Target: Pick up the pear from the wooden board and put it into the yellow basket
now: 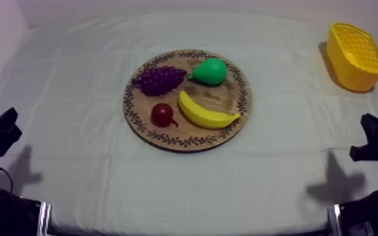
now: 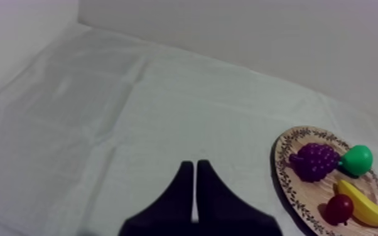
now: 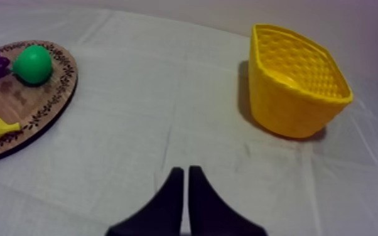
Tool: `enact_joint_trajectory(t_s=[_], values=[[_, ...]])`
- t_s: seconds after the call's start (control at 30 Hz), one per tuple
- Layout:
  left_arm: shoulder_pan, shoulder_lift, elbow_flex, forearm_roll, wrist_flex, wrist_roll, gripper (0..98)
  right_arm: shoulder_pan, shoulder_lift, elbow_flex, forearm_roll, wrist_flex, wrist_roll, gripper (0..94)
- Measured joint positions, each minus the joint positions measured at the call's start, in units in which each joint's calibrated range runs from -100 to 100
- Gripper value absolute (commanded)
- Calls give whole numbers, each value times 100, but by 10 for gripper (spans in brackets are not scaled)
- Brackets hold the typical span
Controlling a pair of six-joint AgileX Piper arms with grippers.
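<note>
While the pear [image 1: 210, 71] sits at the far side of the board [image 1: 188, 143], just beside the grapes [image 1: 160, 79] and near the banana [image 1: 205, 113], I judge a descent could knock either, or the rounded pear could squirt free. The basket [image 1: 348, 72] stands well right of the board. My right gripper [image 3: 186, 172] and left gripper [image 2: 195, 166] hang short of the board, fingers pressed together on nothing.

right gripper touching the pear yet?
Apart. The right wrist view shows the right gripper shut over bare cloth, with the pear well away on the board.
</note>
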Motion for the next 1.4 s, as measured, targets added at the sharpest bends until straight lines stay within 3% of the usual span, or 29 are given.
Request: enact_joint_trajectory(t_s=[0.93,1.07,1.23,1.4], values=[[0,0,0,0,0,0,1,77,54,-8,-59,-79,-76,6],[0,0,0,0,0,0,1,268,486,-305,-223,-581,31,6],[0,0,0,0,0,0,1,465,1354,-1147,-717,-1041,411,6],[0,0,0,0,0,0,1,465,2368,-2346,-1092,-724,770,6]])
